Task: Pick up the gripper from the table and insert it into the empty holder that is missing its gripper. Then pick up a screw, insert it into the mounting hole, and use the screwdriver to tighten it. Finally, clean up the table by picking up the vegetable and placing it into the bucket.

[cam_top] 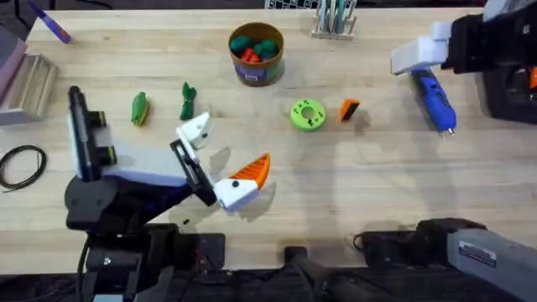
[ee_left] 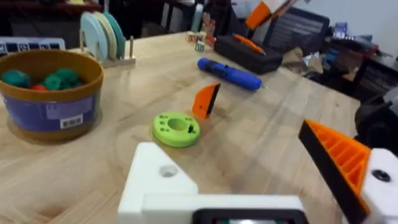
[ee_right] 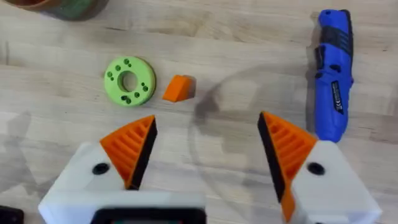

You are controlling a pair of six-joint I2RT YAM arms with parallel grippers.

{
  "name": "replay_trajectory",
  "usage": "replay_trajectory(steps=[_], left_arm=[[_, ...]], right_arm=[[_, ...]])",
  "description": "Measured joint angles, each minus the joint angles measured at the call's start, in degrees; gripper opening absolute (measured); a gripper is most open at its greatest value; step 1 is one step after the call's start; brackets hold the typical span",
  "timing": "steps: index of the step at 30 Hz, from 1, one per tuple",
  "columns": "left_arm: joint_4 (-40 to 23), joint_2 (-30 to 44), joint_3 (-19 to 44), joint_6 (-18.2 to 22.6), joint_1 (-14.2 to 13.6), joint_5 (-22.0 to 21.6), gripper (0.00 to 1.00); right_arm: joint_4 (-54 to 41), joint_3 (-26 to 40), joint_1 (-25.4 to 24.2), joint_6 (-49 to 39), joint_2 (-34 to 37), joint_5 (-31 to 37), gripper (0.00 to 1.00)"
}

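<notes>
The loose orange gripper [cam_top: 349,110] lies on the table [cam_top: 377,184] just right of the green disc [cam_top: 307,115], with the blue screwdriver [cam_top: 435,100] farther right and the bucket [cam_top: 256,54] at the far middle. The left gripper [cam_top: 220,161], fingers apart, has one bare white holder [cam_top: 195,131] and one orange finger [cam_top: 252,171]. The right gripper [ee_right: 205,146] hangs spread wide above the table

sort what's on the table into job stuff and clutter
For the job: orange finger, empty white holder, blue screwdriver, green vegetables, bucket.
Lying about: purple marker, black cable, disc rack.
</notes>
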Motion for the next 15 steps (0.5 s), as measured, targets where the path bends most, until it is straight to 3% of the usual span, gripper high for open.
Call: replay_trajectory(steps=[4, 9, 15], left_arm=[[-4.64, 0.00, 0.00, 4.71, 0.00, 1.63, 0.985], [-5.75, 0.00, 0.13, 12.77, 0.00, 5.26, 0.985], [-6.05, 0.00, 0.15, 16.84, 0.00, 7.00, 0.985]], right_arm=[[0.00, 0.00, 0.00, 0.00, 0.01, 0.00, 0.992], [0.00, 0.00, 0.00, 0.00, 0.01, 0.00, 0.991], [0.00, 0.00, 0.00, 0.00, -0.02, 0.00, 0.992]])
